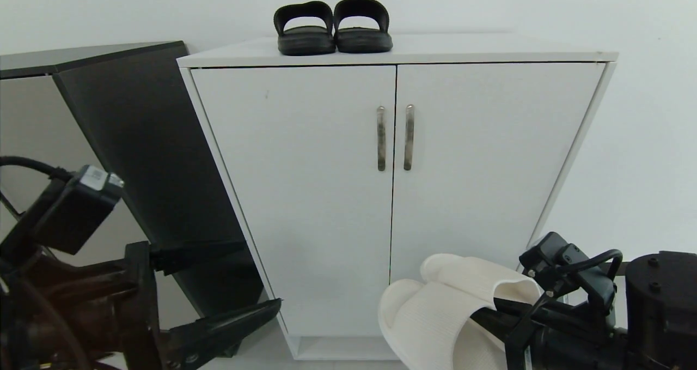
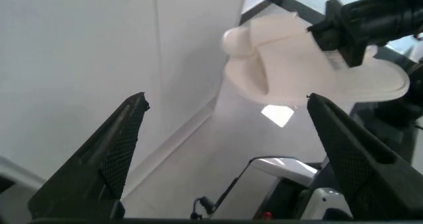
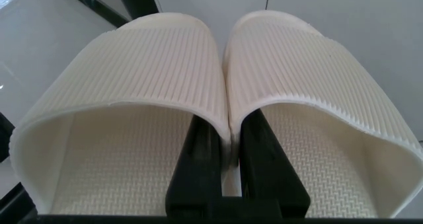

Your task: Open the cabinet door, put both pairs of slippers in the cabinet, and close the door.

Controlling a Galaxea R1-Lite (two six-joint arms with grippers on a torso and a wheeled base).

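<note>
Head: cabinet (image 1: 305, 195) is sitting closed, black slippers (image 1: 333, 28) resting on top; right gripper (image 1: 490, 318) is pinching white slippers (image 1: 435, 315) low before the cabinet.
Left wrist: left gripper (image 2: 226, 102) is hanging spread wide, empty.
Right wrist: fingers (image 3: 201, 171) are squeezing both white slippers' inner walls together.

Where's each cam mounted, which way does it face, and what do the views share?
Head: on the head, facing forward and down at the cabinet with black slippers on top; left claw and right claw show low.
Left wrist: on the left wrist, facing past its open claw at the cabinet's foot and the white slippers.
Right wrist: on the right wrist, facing the cabinet over the white slippers its claw pinches.
Shared: white slippers in all three.
</note>
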